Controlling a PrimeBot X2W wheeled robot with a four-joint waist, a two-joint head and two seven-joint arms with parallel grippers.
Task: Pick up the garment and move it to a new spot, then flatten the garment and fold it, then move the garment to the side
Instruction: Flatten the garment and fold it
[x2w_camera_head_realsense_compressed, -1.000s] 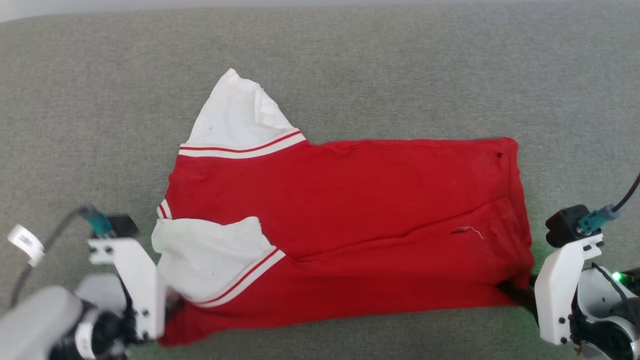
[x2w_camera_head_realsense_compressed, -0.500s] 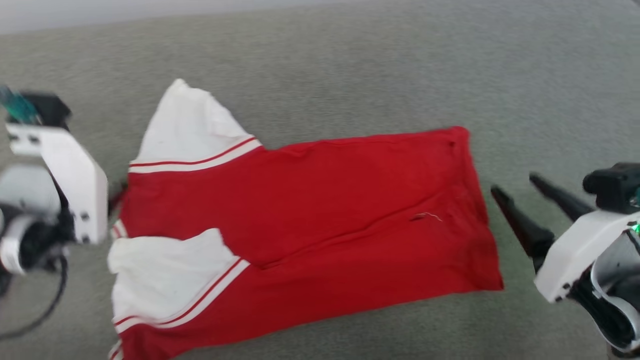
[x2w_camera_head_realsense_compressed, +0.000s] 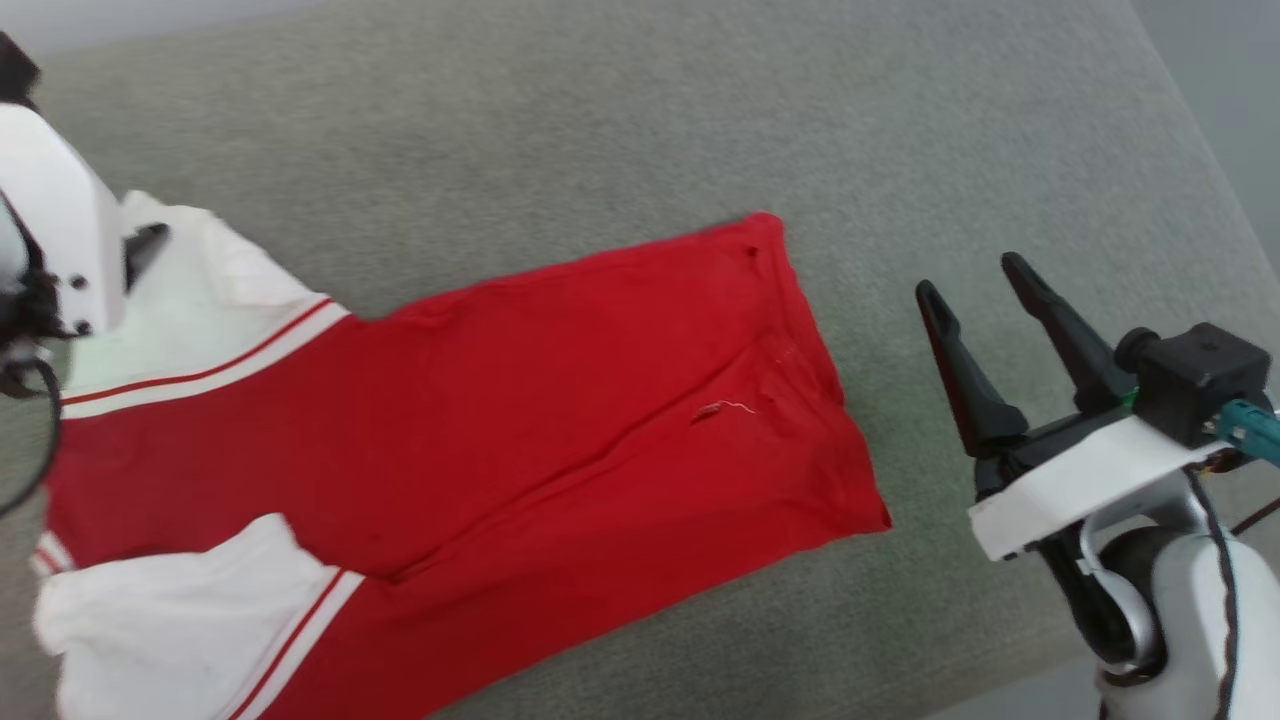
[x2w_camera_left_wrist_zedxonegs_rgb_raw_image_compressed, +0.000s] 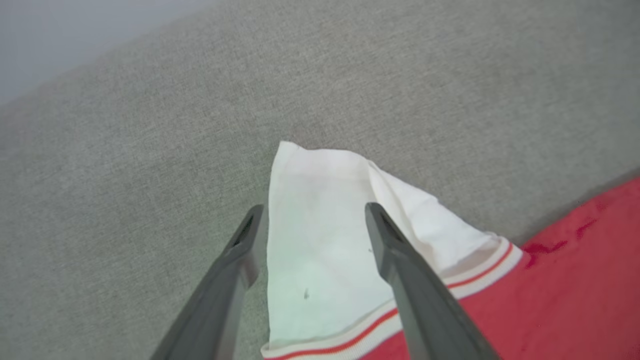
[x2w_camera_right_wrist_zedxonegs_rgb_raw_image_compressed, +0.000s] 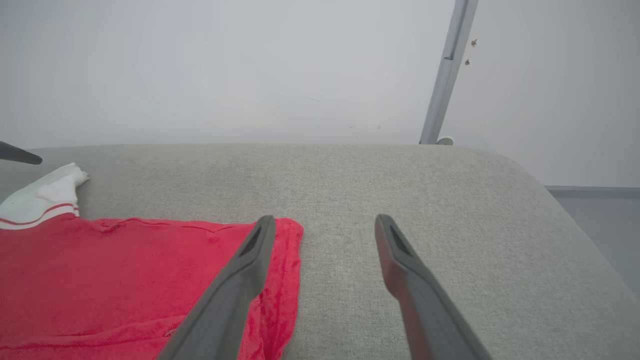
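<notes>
Red garment (x2w_camera_head_realsense_compressed: 480, 400) lies flat on your grey table (x2w_camera_head_realsense_compressed: 600, 120). Left tool (x2w_camera_left_wrist_zedxonegs_rgb_raw_image_compressed: 315, 209) spread wide over a white sleeve (x2w_camera_left_wrist_zedxonegs_rgb_raw_image_compressed: 320, 280); right tool (x2w_camera_head_realsense_compressed: 968, 275) wide, empty, beside the hem (x2w_camera_head_realsense_compressed: 825, 385).

Head looks down; wrists skim low — all share the garment (x2w_camera_head_realsense_compressed: 500, 400).

open grey surface (x2w_camera_head_realsense_compressed: 560, 130) around the flat garment (x2w_camera_head_realsense_compressed: 520, 400); wall (x2w_camera_right_wrist_zedxonegs_rgb_raw_image_compressed: 200, 75) behind the far edge
</notes>
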